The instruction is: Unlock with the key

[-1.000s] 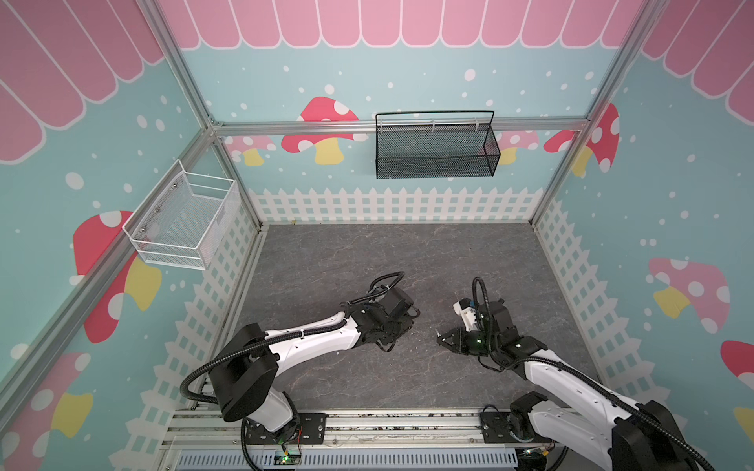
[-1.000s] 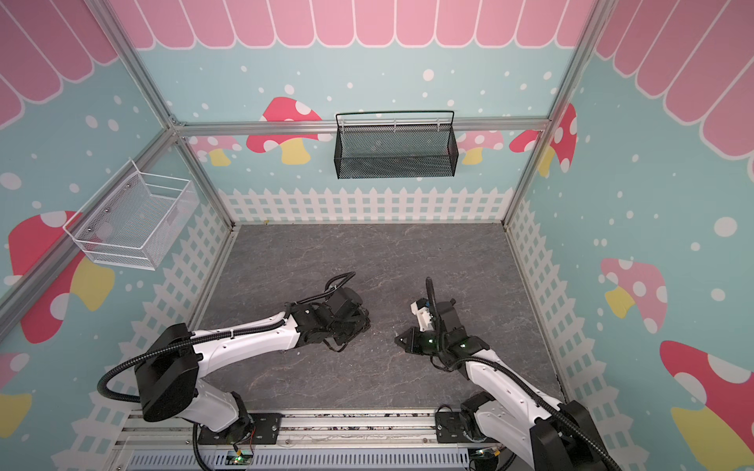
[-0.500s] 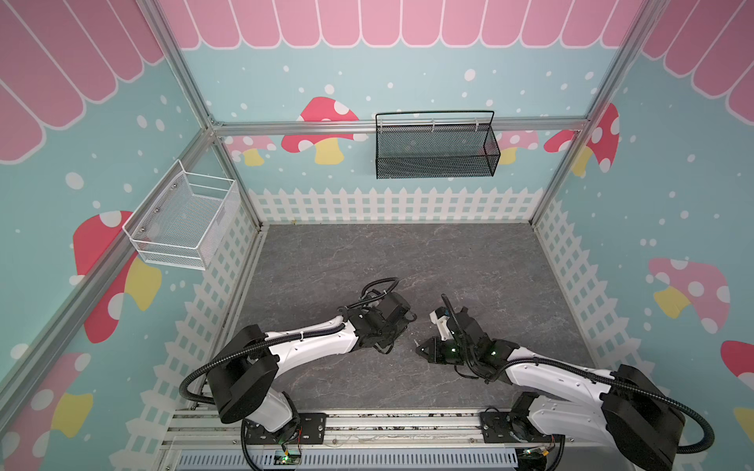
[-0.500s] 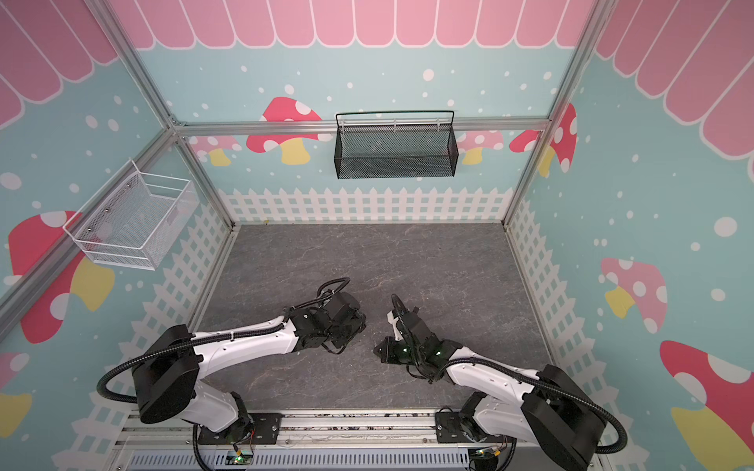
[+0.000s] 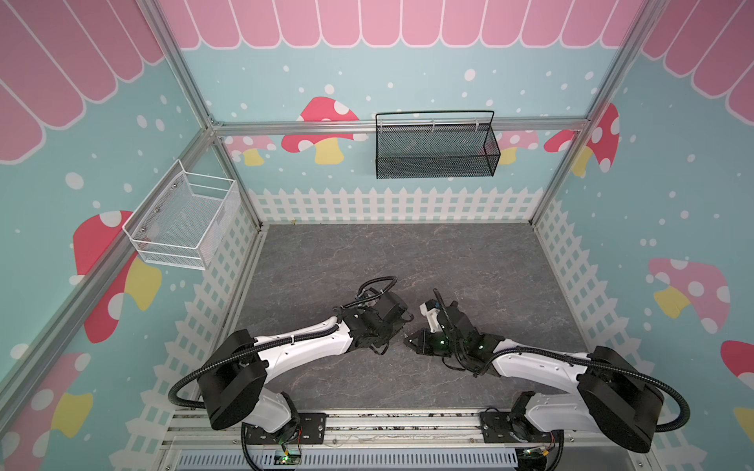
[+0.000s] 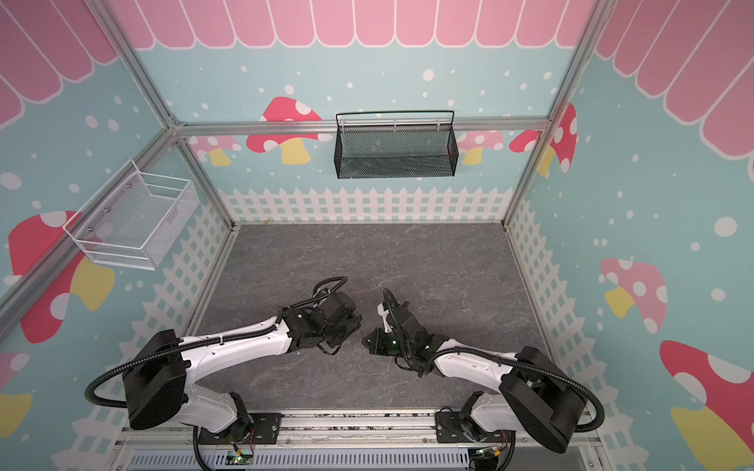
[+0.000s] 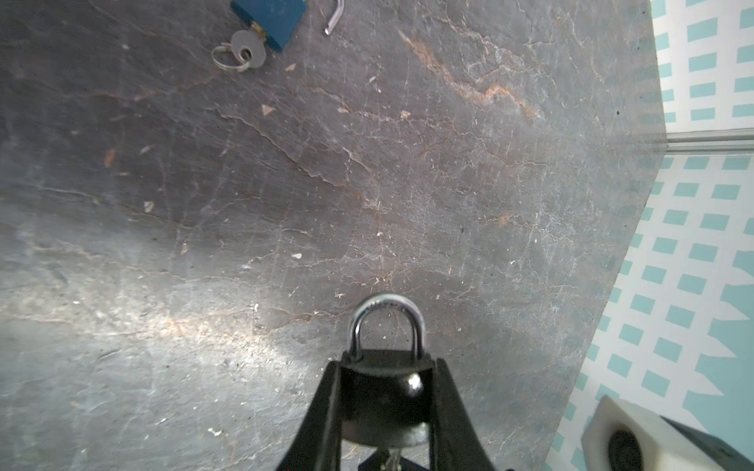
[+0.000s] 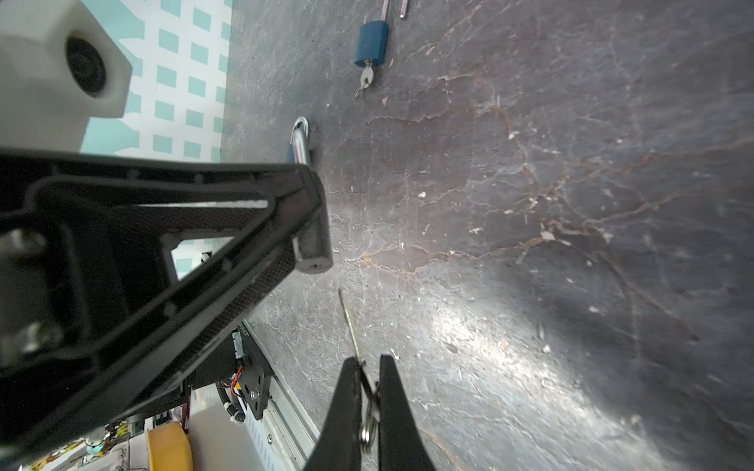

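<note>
A black padlock (image 7: 383, 391) with a silver shackle (image 7: 385, 322) sits between the fingers of my left gripper (image 7: 387, 363), which is shut on its body. In the right wrist view the padlock's silver underside (image 8: 312, 253) faces my right gripper (image 8: 369, 361). That gripper is shut on a thin key (image 8: 350, 322) with a ring; the blade points at the underside, its tip a short gap away. In both top views the left gripper (image 5: 398, 326) and the right gripper (image 5: 410, 340) meet low over the near middle of the floor (image 5: 408, 261).
A blue padlock (image 7: 269, 16) with a key in it and its shackle sprung lies on the floor further off, also in the right wrist view (image 8: 372, 40). A black wire basket (image 5: 434, 147) hangs on the back wall, a white basket (image 5: 183, 222) on the left wall.
My right gripper has swung left and lower with the key, closing most of the gap to the left gripper. The left gripper shifted a little nearer, still holding the padlock.
</note>
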Motion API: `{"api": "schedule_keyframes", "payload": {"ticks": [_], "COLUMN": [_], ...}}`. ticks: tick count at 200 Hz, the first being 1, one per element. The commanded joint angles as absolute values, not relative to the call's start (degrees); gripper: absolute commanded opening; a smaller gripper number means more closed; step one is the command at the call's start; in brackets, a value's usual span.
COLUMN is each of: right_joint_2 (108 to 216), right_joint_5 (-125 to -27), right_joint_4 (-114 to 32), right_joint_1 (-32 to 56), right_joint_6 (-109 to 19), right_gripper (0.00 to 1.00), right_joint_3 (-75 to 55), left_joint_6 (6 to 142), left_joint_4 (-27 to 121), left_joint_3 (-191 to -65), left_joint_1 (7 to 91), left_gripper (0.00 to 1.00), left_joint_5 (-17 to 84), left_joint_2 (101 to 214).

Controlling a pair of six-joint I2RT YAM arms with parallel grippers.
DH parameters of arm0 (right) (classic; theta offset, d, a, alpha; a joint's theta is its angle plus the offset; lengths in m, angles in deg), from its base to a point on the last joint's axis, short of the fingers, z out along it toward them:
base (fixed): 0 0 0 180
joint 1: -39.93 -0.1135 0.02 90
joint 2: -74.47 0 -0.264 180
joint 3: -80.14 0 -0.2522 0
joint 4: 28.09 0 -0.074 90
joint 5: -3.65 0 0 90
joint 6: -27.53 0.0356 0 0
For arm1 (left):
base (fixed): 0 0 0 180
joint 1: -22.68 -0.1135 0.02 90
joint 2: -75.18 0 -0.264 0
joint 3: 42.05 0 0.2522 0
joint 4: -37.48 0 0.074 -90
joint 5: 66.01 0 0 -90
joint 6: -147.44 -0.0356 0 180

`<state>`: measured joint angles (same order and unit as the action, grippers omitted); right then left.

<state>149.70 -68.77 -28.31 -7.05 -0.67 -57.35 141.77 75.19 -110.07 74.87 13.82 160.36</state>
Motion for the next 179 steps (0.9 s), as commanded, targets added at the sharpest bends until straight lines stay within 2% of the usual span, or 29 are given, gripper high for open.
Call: {"api": "schedule_keyframes", "payload": {"ticks": [1,101,179], "right_joint_2": [151.05,153.03,151.12], "right_joint_5": [-66.17,-65.61,-67.39], "right_joint_4": [-25.32,-24.03,-29.55], "right_joint_1": [-7.43,-7.44,-7.37], "right_joint_6": [0.51,2.04,0.94], "right_gripper": [0.00,0.00,0.00], "right_joint_3": [-55.96,-54.82,-55.99], "left_joint_6": [140.42,139.93,138.78], "left_joint_4": [76.91,76.28,77.36], "left_joint_3": [-111.52,-112.67,-112.92], "left_joint_1": [74.54,74.45,73.83], "left_gripper": [0.00,0.00,0.00], "left_joint_5": [11.33,14.34,13.98], "left_joint_2": [159.03,160.17,159.90]}}
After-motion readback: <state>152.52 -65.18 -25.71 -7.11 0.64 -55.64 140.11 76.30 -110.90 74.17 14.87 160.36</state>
